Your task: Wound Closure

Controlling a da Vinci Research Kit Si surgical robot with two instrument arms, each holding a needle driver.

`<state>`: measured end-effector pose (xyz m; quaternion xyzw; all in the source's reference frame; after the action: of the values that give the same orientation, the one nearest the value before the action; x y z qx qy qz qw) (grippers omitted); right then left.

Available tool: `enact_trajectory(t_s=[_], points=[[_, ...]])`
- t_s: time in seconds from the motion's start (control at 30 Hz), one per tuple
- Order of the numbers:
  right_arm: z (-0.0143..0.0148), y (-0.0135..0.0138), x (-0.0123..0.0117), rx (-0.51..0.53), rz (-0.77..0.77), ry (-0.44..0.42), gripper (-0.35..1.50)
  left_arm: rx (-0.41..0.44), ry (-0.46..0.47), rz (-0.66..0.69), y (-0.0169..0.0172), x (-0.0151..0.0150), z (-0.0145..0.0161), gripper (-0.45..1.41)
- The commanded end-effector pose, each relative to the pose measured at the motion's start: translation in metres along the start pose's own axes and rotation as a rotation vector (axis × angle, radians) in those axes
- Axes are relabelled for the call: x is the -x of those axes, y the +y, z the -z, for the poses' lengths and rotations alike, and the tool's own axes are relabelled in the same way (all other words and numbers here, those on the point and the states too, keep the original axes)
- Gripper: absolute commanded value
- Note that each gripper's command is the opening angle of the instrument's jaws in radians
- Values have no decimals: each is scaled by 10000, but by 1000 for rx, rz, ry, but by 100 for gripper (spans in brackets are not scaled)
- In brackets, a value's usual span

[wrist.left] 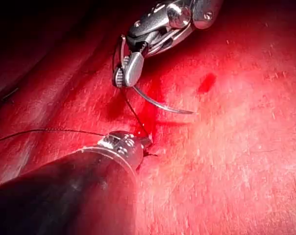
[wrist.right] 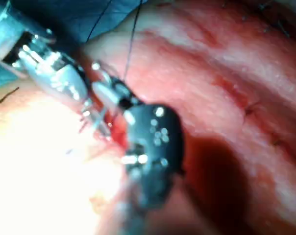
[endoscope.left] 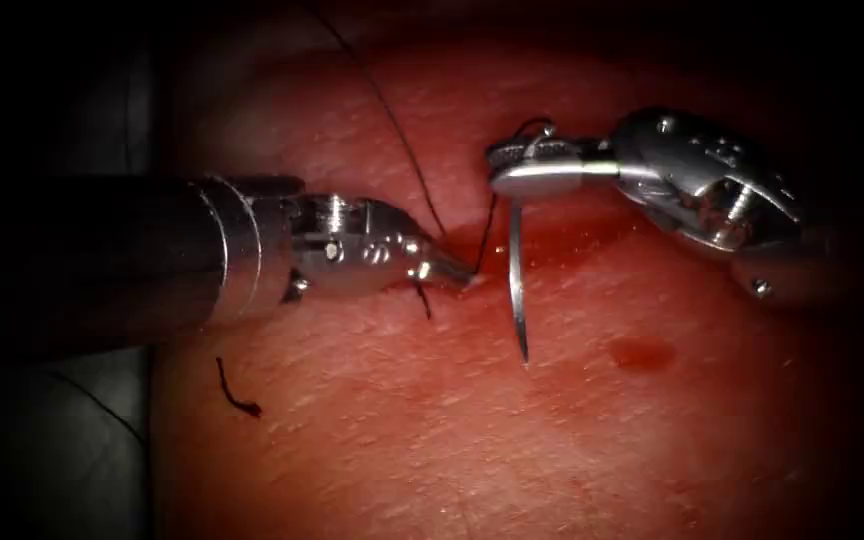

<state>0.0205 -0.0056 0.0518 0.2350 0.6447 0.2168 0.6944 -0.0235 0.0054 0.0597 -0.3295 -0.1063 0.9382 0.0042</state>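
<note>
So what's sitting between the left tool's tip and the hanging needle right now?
In the endoscope view, a short run of thread drops from the right tool, which grips the needle near its tail, to the tissue at the left tool.

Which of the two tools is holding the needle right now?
The right tool, coming in from the right. Its claw is shut on the needle near the thread end, point hanging free above the tissue. The left tool holds thread at the tissue.

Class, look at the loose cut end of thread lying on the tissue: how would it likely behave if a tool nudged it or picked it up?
The cut end of thread lies kinked and curled, so it is probably floppy. It is short and thin, so likely very light. Lying on the wet-looking tissue, it may cling rather than slide.
</note>
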Motion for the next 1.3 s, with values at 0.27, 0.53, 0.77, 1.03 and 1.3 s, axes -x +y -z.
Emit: enact_trajectory(t_s=[0.27, 0.53, 0.77, 1.03, 1.3], points=[[-15, 5, 14, 11, 32, 1, -35, 40, -68, 38, 1, 17, -26, -45], [-19, 30, 32, 43, 77, 0, -35, 92, -123, 49, -1, 29, -24, -45], [-19, 44, 40, 59, 153, 15, -35, 100, -138, 64, 5, 27, -25, -45], [-32, 47, 44, 75, 227, 46, -35, 95, -142, 91, 11, 23, -26, -45], [-36, 46, 44, 68, 269, 54, -35, 86, -145, 200, 14, 19, -27, -6]])
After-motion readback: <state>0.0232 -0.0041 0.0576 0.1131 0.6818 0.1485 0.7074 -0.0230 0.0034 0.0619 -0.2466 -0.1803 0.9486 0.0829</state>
